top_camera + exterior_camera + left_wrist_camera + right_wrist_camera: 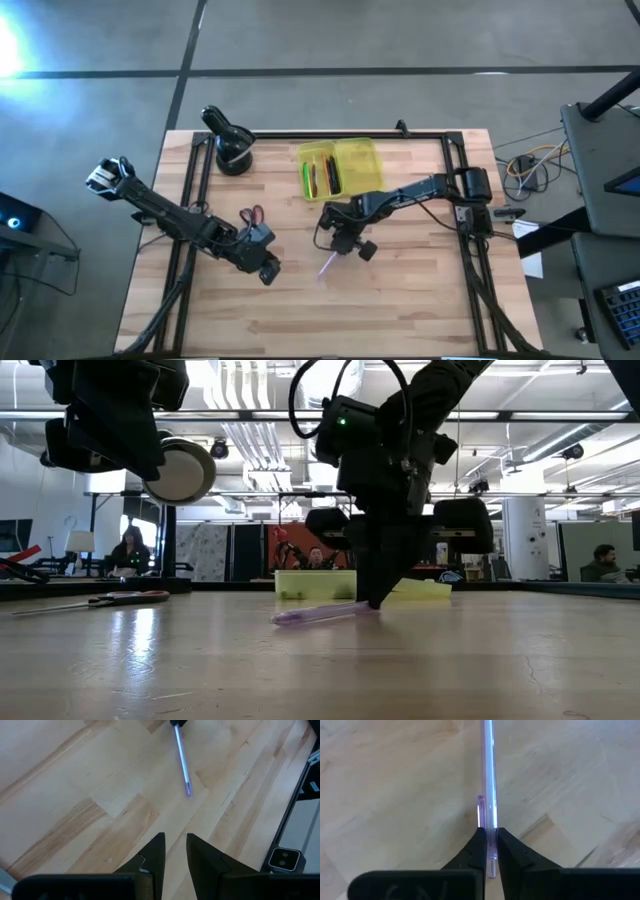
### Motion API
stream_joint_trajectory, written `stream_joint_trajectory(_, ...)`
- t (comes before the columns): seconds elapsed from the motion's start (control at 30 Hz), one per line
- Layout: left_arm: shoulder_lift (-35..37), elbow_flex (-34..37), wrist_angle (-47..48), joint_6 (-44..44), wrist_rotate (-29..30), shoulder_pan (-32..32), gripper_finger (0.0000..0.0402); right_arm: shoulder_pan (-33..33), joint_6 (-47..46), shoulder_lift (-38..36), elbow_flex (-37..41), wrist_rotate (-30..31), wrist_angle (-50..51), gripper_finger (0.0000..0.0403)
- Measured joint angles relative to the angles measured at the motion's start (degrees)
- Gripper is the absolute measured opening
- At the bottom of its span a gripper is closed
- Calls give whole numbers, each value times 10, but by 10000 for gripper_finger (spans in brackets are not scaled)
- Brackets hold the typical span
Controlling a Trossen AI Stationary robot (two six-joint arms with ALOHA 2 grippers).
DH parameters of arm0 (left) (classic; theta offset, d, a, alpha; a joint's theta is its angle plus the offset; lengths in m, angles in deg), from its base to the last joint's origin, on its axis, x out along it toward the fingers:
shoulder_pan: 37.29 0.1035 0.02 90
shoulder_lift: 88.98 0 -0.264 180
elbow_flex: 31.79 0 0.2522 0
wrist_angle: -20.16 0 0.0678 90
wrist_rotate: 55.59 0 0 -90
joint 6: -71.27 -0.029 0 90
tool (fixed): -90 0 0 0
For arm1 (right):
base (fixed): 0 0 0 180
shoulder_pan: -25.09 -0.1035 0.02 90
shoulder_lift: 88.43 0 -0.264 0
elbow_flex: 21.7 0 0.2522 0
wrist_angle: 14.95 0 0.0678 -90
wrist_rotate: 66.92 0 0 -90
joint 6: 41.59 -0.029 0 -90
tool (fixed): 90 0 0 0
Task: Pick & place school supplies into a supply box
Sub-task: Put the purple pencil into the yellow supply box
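risk: right gripper (489, 842) has the purple pen (488, 780) pinched at one end only; the long free end could droop or swing on the lift and catch the wall of the supply box (345, 165)
risk 2: grip is thin, fingers meet on a slick narrow barrel, so the pen may twist or slide out
risk 3: low view shows the pen (320, 613) with its far end on the tabletop (450, 660); dragging instead of lifting would lever it loose
right gripper: clamped on the purple pen, low over the middle of the tabletop, just in front of the supply box
pen vs gripper: barrel runs straight out from between the fingers, clip end inside the jaws; rest lies along the wood
left gripper (174, 851): fingers a little apart, holding nothing, hovering above bare wood; pen tip (186, 785) is ahead of it, well apart
supply box: open, yellow, at the back of the tabletop; a few pens already in its left half
scissors (251, 215): red-handled, on the tabletop beside the left arm, not yet packed
black holder (232, 152): back left corner, untouched
next: judged a lift, then a short carry back to the box
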Motion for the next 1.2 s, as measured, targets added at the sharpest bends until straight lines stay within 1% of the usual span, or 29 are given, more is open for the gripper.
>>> stream_joint_trajectory(0.33, 0, 0, 0, -13, 28, 0, 62, 2, -17, -35, 4, -2, 24, 8)
stream_joint_trajectory(0.43, 0, 0, 0, -23, 30, 0, 62, 3, -32, -47, 4, -9, 24, 5)
stream_joint_trajectory(0.53, 0, 0, 0, -29, 30, 0, 62, 6, -42, -59, 4, -30, 25, 5)
stream_joint_trajectory(0.77, 0, 0, 0, -35, 30, 0, 62, 10, -64, -63, 3, -33, 26, 7)
stream_joint_trajectory(0.9, 0, 0, 1, -35, 30, 0, 62, -1, -66, -63, 3, -75, 21, 9)
stream_joint_trajectory(1.03, 0, 0, 1, -35, 30, 0, 62, -21, -65, -62, 6, -78, -10, 28)
stream_joint_trajectory(1.2, 0, 0, 0, -29, 30, 0, 62, -29, -88, -61, 11, -75, -73, 83)
